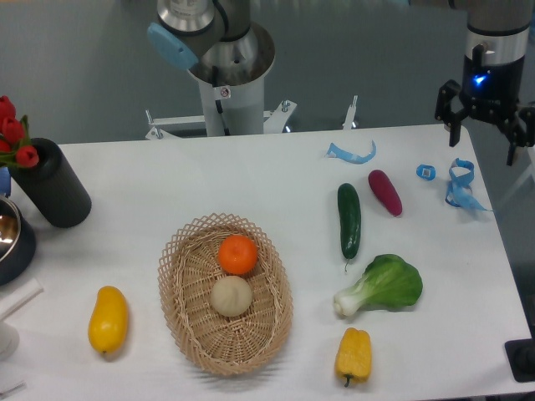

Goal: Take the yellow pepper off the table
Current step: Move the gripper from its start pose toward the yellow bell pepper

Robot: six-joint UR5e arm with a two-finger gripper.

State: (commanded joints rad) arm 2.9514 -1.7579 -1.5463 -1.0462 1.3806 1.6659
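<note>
One pepper [354, 355] lies at the table's [167, 175] near edge, bok choy [383, 286] just behind it, cucumber [349, 220] and purple vegetable [384, 192] farther back, basket [224, 292] to its left, while my pincer [485, 135] hangs open, empty, over the far right corner.

Robot lab — pedestal-mounted arm [219, 50], white table [209, 180]

White table [251, 175] with basket [224, 292], yellow pepper [354, 355], cucumber [349, 220], bok choy [383, 286], black cylinder [53, 194].
</note>
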